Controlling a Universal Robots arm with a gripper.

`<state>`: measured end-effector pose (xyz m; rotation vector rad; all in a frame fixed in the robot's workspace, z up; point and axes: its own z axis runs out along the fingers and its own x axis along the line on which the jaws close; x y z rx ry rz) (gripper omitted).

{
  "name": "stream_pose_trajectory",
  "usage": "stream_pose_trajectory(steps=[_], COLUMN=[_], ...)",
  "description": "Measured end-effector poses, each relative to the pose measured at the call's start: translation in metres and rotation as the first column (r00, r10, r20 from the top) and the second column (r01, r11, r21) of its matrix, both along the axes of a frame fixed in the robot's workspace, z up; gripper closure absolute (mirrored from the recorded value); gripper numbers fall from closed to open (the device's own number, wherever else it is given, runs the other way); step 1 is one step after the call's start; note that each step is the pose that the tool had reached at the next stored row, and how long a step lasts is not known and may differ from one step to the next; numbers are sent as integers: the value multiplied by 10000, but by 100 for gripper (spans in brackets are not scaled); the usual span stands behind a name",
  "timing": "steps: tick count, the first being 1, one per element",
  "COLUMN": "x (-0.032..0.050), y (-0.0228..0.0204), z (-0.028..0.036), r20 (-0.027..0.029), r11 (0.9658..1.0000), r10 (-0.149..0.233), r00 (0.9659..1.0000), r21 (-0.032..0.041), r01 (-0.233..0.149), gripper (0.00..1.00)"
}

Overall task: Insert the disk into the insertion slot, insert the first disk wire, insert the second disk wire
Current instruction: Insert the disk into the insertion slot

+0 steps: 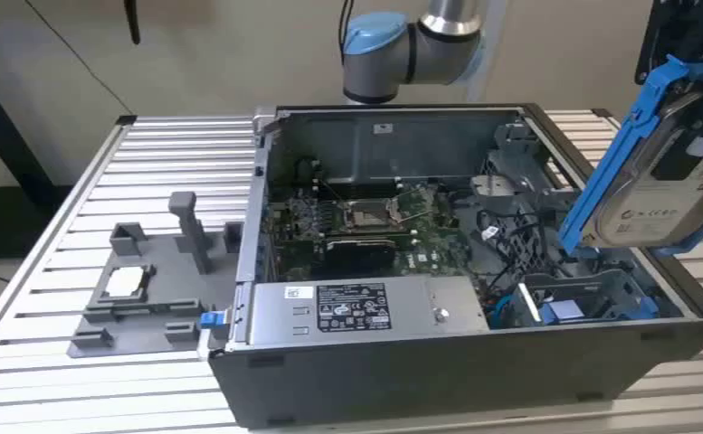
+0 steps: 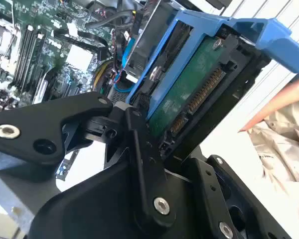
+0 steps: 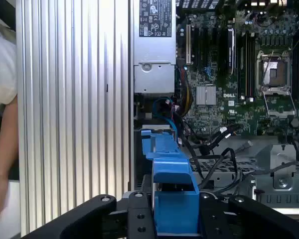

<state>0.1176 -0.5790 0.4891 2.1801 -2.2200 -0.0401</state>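
Blue-framed silver-grey disk (image 1: 675,194), white label turned toward the exterior camera, gripped at its upper end by the black fingers (image 2: 142,159), closed tight on the carrier and holding nothing else. Hangs in the air at the exterior view's right, above the near corner of the open computer case (image 1: 448,371); long axis steeply upright with a lean, lower end nearest the case. Connector strip (image 2: 199,97) on the green underside, close by the fingers in the second wrist view. Insertion slot (image 1: 586,297), a dark grey cage with blue parts, set low inside the case, below that lower end and slightly toward the exterior view's left; apart, no contact, disk not yet entered. By judgement, lies roughly down the disk's long axis from the fingers. Silver stickered box (image 1: 351,312) just beside the slot. Case standing on the ribbed metal desk (image 1: 170,163).
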Motion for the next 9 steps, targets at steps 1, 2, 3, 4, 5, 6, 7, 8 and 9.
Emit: stream_pose_trajectory(steps=[1,2,3,4,5,6,7,8,9], x=[0,0,0,0,0,0,0,0,0], y=[0,0,0,0,0,0,0,0,0], z=[0,0,0,0,0,0,0,0,0], r20=[0,0,0,0,0,0,0,0,0], r11=[10000,10000,10000,10000,10000,10000,10000,10000,10000], r10=[0,0,0,0,0,0,0,0,0], r00=[10000,10000,10000,10000,10000,10000,10000,10000,10000], r21=[-1,-1,0,-1,0,-1,-1,-1,-1], r01=[0,0,0,0,0,0,0,0,0], gripper=[68,68,68,68,68,68,68,68,68])
